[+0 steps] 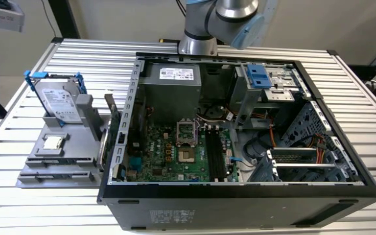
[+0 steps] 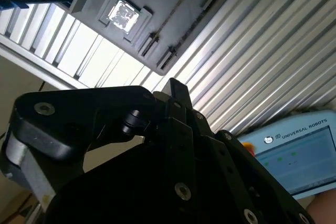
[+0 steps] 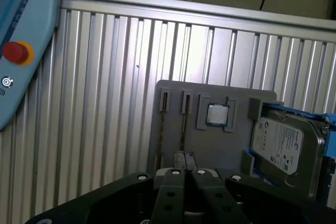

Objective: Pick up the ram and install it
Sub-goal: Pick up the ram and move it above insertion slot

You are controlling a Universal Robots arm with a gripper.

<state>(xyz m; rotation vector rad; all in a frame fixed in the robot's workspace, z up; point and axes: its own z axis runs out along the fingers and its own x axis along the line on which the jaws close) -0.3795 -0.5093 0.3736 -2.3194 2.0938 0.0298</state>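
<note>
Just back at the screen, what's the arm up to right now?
The arm's gripper hangs over the gray tray beside the open computer case. It is nearest the ram, which sits edge-on in a tray groove, not yet picked up or installed, next to the chip and the hard drive.

Robot lab: slatted table (image 1: pixel 358 98), open computer (image 1: pixel 240 208)

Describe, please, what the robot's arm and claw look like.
The arm is silver-grey metal with light-blue joint caps. The claw is matte black, built of linked bars dotted with silver screw heads, as seen in both wrist views.
</note>
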